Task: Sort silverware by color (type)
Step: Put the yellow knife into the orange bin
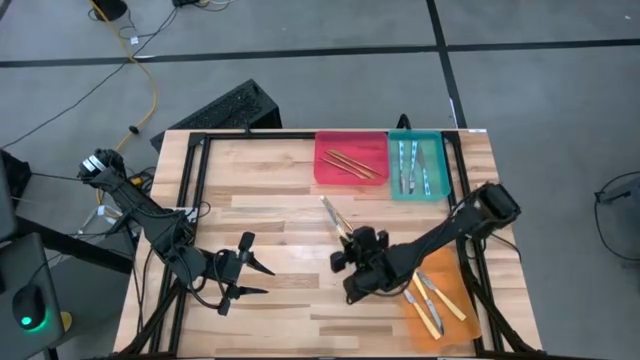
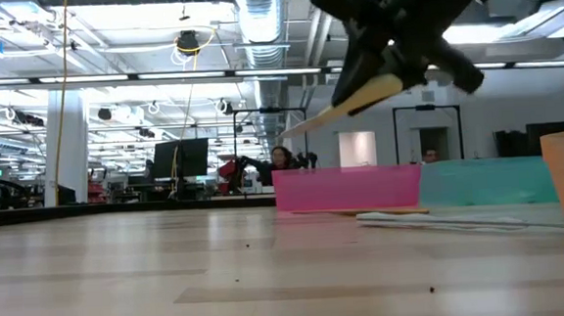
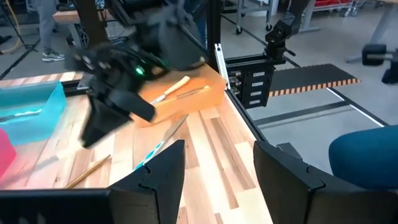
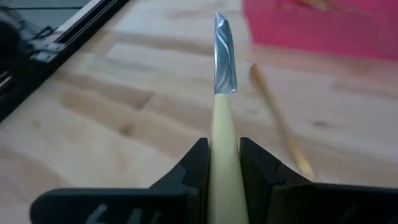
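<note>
Knife (image 4: 222, 124), yellow-handled with a slim shiny metal blade, sits clamped by its smooth handle between the right gripper's (image 1: 352, 247) fingers, lifted off the pale wooden surface (image 1: 260, 190) near its middle, long axis running straight out ahead of the fingers. Its likely home, the orange tray (image 1: 455, 290) already holding yellow knives, lies toward the right edge, just beside that arm. Left gripper (image 1: 245, 277) waits near the left edge, fingers apart; one tan wooden stick (image 4: 278, 124) lies loose near the blade.

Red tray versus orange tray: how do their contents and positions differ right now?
The red tray at the table's far edge holds thin tan sticks; the orange tray, at the near right, holds yellow-handled knives. The right gripper hovers beside the orange tray, clamping another knife. Both hold one type.
</note>
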Action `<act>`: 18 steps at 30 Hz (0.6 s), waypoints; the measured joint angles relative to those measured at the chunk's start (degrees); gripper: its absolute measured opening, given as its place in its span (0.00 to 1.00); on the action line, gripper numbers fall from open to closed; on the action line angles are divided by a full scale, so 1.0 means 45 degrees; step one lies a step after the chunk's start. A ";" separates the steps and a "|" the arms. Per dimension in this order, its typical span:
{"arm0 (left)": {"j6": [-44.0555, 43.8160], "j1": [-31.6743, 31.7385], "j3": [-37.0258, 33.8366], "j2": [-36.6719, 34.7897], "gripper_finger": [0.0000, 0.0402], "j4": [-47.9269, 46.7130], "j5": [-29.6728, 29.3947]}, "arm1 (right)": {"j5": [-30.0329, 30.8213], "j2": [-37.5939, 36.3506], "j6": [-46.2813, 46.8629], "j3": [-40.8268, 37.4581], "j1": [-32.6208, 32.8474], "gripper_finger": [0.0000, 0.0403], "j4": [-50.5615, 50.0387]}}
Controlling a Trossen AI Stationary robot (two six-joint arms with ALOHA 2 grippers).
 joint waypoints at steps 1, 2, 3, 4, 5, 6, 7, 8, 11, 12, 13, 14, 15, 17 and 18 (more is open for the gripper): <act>0.0000 0.0000 0.0000 0.0000 0.43 0.0000 0.0005 | -0.0002 -0.0261 0.0200 0.0000 -0.0042 0.19 -0.0533; 0.0005 0.0000 0.0000 0.0000 0.43 0.0009 0.0000 | -0.0003 -0.0518 0.0440 0.0000 -0.0079 0.19 -0.1092; 0.0001 0.0000 0.0000 0.0000 0.43 0.0027 -0.0005 | 0.0002 -0.0748 0.0659 0.0002 -0.0090 0.19 -0.1639; 0.0000 0.0000 0.0000 0.0000 0.43 0.0035 0.0000 | 0.0011 -0.0948 0.0887 0.0019 -0.0085 0.19 -0.2209; -0.0005 0.0000 0.0000 0.0000 0.43 0.0042 0.0000 | 0.0015 -0.1173 0.1183 0.0019 -0.0073 0.19 -0.2822; -0.0005 0.0000 0.0000 0.0000 0.43 0.0080 0.0000 | -0.0005 -0.1378 0.1529 0.0019 -0.0047 0.19 -0.3436; -0.0010 0.0000 0.0000 0.0000 0.43 0.0120 -0.0005 | 0.0000 -0.1528 0.1834 0.0019 -0.0037 0.19 -0.3974; -0.0010 0.0000 0.0000 0.0000 0.43 0.0131 -0.0005 | 0.0001 -0.1692 0.2099 0.0019 -0.0033 0.19 -0.4458; -0.0019 0.0000 0.0000 0.0000 0.43 0.0117 -0.0010 | -0.0008 -0.2096 0.2905 0.0019 0.0114 0.19 -0.5782; -0.0075 0.0000 0.0000 0.0000 0.43 0.0121 -0.0019 | -0.0005 -0.2187 0.3139 0.0019 0.0138 0.19 -0.6127; -0.0083 0.0000 0.0000 0.0000 0.43 0.0121 -0.0024 | -0.0006 -0.2288 0.3386 0.0019 0.0137 0.19 -0.6470; -0.0087 0.0000 0.0000 0.0000 0.43 0.0117 -0.0037 | -0.0012 -0.2355 0.3646 0.0019 0.0134 0.19 -0.6828; -0.0087 0.0000 0.0000 0.0000 0.43 0.0115 -0.0088 | -0.0027 -0.2398 0.3894 0.0019 0.0138 0.19 -0.7216; -0.0087 0.0000 0.0000 0.0000 0.43 0.0121 -0.0120 | -0.0049 -0.2411 0.4456 0.0019 0.0134 0.19 -0.7850; -0.0087 0.0000 0.0000 0.0000 0.43 0.0119 -0.0119 | -0.0080 -0.2404 0.4777 0.0019 0.0133 0.20 -0.8201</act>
